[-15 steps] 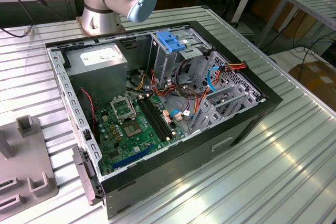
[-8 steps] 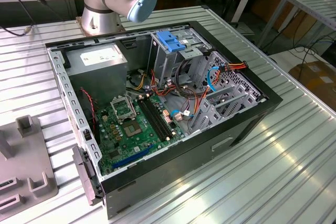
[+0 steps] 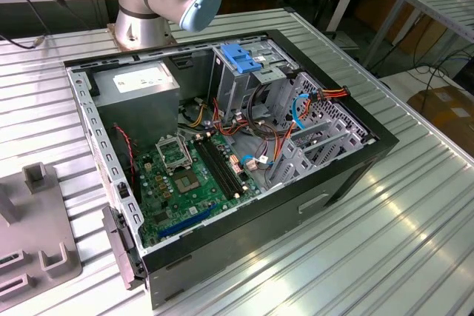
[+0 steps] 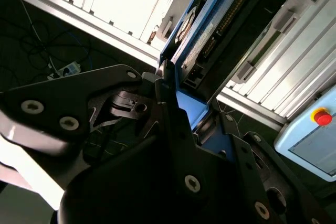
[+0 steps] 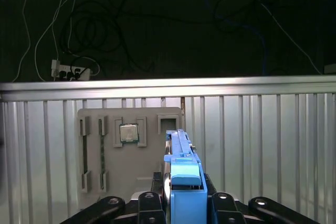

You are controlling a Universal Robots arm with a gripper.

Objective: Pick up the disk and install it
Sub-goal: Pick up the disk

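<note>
My gripper [image 5: 184, 195] is shut on the disk [image 5: 181, 156], which I see edge-on in the first wrist view, its blue plastic bracket [image 5: 185, 174] standing up between the black fingers [image 5: 149, 200]. In the second wrist view the gripper [image 4: 169, 90] clamps the disk [image 4: 207, 35] by its blue-framed end, and the connector side shows dark. The disk hangs in the air above the ribbed metal table [image 5: 262, 145]. The open computer case [image 3: 341, 175] lies on its side in the exterior view.
Inside the case stand a metal cage with a blue plastic top [image 3: 241, 57], a grey box with a white sticker [image 3: 141, 83] and the green board [image 3: 185, 175]. A grey fixture plate [image 5: 105, 150] carrying a chip [image 5: 128, 132] lies below the disk. A pendant with a red button [image 4: 321, 116] is nearby.
</note>
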